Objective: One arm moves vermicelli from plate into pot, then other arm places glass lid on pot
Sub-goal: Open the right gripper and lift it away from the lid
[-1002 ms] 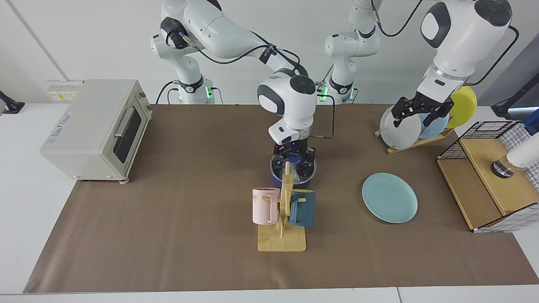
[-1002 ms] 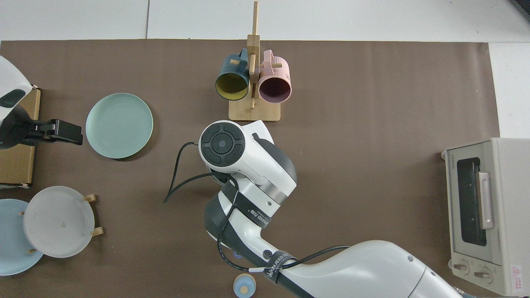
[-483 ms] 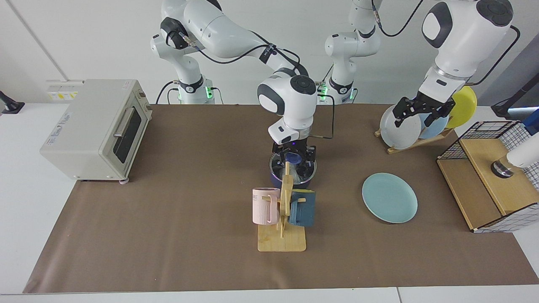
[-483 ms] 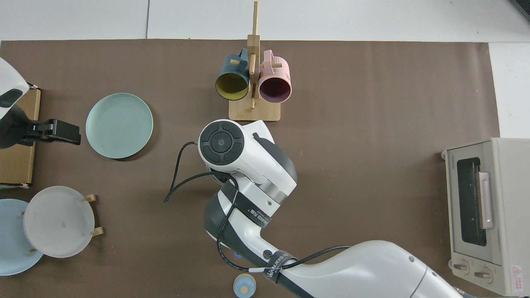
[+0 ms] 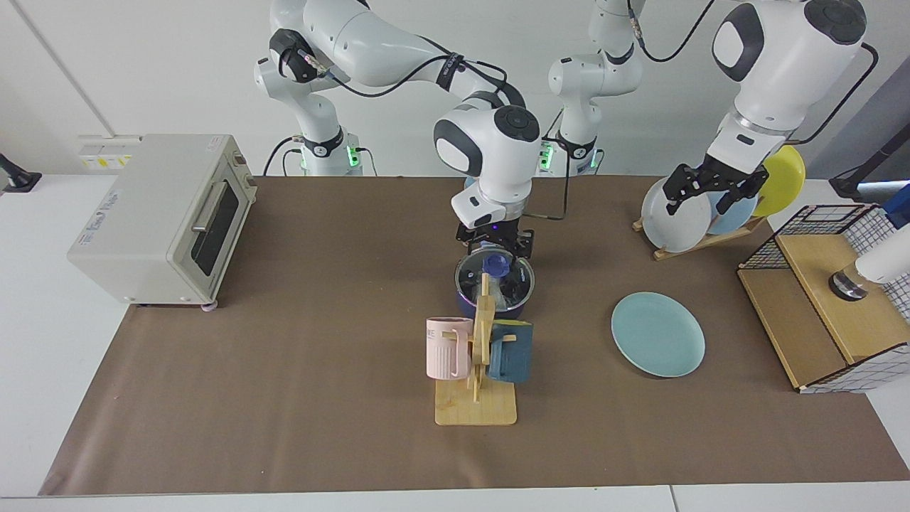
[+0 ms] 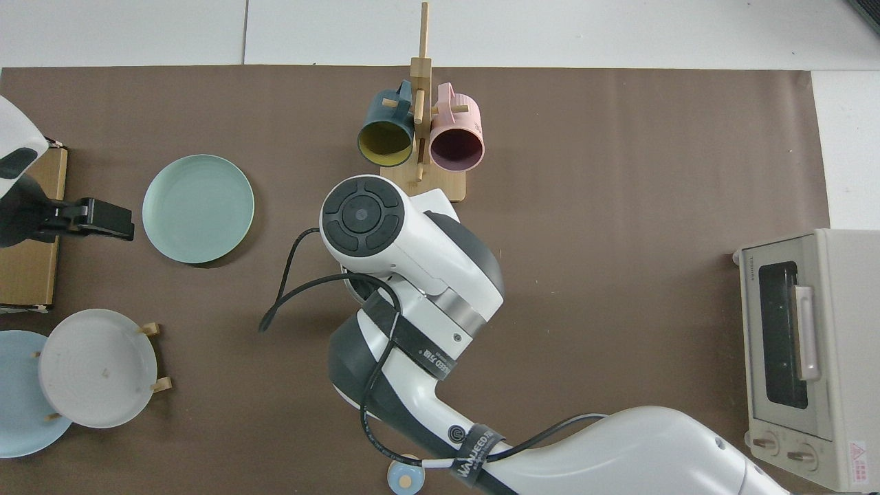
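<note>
A round glass lid (image 5: 495,278) with a blue knob sits level on a small dark blue pot (image 5: 493,297) at the middle of a brown table mat (image 5: 284,370). Pale vermicelli threads (image 5: 508,301) show faintly through the glass inside the pot. The right gripper (image 5: 495,242) hangs just above the knob, its two black fingers spread apart and clear of the lid. In the top view the right arm's wrist (image 6: 405,254) covers the pot.

Just in front of the pot stands a wooden mug rack (image 5: 478,384) holding a pink mug (image 5: 448,347) and a dark blue mug (image 5: 511,351). The teal plate (image 5: 658,334) lies bare on the mat, well apart from the pot.

The left gripper (image 5: 702,190) waits in the air in front of a dish rack holding a white plate (image 5: 675,213); its fingers are parted and hold nothing. A toaster oven (image 5: 160,217) stands at the mat's other end.
</note>
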`<state>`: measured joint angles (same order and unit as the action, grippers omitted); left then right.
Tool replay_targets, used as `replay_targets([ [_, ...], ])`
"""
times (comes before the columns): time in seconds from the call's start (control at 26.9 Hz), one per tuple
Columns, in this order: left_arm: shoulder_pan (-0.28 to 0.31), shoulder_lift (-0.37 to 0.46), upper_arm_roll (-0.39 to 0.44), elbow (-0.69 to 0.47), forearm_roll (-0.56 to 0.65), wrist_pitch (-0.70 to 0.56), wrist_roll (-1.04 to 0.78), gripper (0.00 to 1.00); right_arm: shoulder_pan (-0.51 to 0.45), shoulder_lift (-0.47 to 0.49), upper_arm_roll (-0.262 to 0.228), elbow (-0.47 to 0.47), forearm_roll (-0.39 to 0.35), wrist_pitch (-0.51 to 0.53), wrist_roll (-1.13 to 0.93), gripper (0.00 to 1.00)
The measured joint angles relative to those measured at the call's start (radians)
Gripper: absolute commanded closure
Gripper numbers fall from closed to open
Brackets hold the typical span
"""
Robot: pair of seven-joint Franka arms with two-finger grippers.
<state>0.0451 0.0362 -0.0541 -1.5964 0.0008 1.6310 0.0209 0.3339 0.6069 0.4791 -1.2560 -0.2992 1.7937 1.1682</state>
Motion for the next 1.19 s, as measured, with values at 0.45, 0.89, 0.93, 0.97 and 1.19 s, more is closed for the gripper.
replay_targets([
  [0.45, 0.000, 0.000, 0.000, 0.000, 0.000, 0.000, 0.000, 0.00, -0.182, -0.126, 0.059, 0.032, 0.051, -0.073, -0.194, 0.00],
  [0.89, 0.000, 0.000, 0.000, 0.000, 0.000, 0.000, 0.000, 0.00, -0.271, -0.207, -0.128, 0.026, 0.132, -0.143, -0.578, 0.00],
  [0.93, 0.000, 0.000, 0.000, 0.000, 0.000, 0.000, 0.000, 0.00, -0.270, -0.211, -0.151, 0.025, 0.151, -0.152, -0.600, 0.00],
  [0.97, 0.000, 0.000, 0.000, 0.000, 0.000, 0.000, 0.000, 0.00, -0.269, -0.216, -0.177, 0.024, 0.171, -0.158, -0.622, 0.00],
  [1.19, 0.000, 0.000, 0.000, 0.000, 0.000, 0.000, 0.000, 0.00, -0.259, -0.262, -0.393, 0.021, 0.289, -0.177, -0.758, 0.00],
])
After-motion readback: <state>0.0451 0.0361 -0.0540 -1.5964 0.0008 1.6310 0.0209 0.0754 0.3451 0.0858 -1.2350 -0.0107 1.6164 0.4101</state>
